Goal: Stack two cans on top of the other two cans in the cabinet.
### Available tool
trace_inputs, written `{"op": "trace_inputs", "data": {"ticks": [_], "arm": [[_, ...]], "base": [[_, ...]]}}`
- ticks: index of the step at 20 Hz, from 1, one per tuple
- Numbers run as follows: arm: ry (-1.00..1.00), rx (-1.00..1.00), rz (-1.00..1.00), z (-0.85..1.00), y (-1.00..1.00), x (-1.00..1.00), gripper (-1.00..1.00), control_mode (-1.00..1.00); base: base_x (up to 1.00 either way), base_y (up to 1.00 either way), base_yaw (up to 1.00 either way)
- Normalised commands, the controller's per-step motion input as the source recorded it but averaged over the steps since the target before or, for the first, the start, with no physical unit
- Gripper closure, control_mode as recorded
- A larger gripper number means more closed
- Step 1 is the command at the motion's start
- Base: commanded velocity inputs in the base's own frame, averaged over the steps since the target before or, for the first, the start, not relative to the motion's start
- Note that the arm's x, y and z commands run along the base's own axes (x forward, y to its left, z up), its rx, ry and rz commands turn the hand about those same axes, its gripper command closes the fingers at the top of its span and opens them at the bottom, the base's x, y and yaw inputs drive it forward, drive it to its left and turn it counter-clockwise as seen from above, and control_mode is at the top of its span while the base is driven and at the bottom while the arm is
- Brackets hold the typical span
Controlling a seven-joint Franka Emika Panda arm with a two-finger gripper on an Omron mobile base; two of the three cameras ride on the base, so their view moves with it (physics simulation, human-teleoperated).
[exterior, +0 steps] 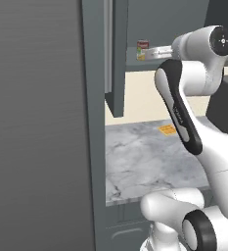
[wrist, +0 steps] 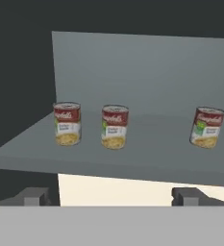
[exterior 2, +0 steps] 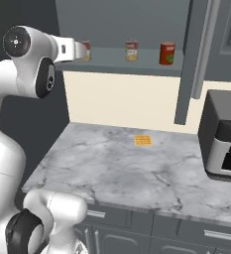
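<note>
Four cans stand upright in a row on the cabinet shelf (wrist: 147,161). Three of them have red-and-white labels with a yellowish lower band. A fourth can (wrist: 207,127) stands apart at the right and looks red-orange in the right base view (exterior 2: 167,53). My gripper (wrist: 111,196) is open, level with the shelf's front edge and short of the cans, with nothing between its fingers. In the right base view the gripper (exterior 2: 82,51) partly covers the left cans (exterior 2: 87,51), and the third from the left stands free.
The cabinet's narrow grey door (exterior 2: 194,59) hangs open at the right of the shelf. Below is a marble counter (exterior 2: 127,163) with a small orange square (exterior 2: 143,140) lying on it. A dark oven-like appliance (exterior 2: 226,139) stands at the counter's right end. A wide grey panel (exterior: 37,122) rises at the left.
</note>
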Motion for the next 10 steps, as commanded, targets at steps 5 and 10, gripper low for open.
{"op": "trace_inputs", "data": {"ticks": [5, 10], "arm": [[0.01, 0.0, 0.0, 0.04, 0.0, 0.26, -1.0, -1.0], [0.0, 0.01, 0.01, -0.08, 0.0, 0.21, -1.0, -1.0]], "base": [[0.0, 0.0, 0.0], [0.0, 0.0, 0.0]]}}
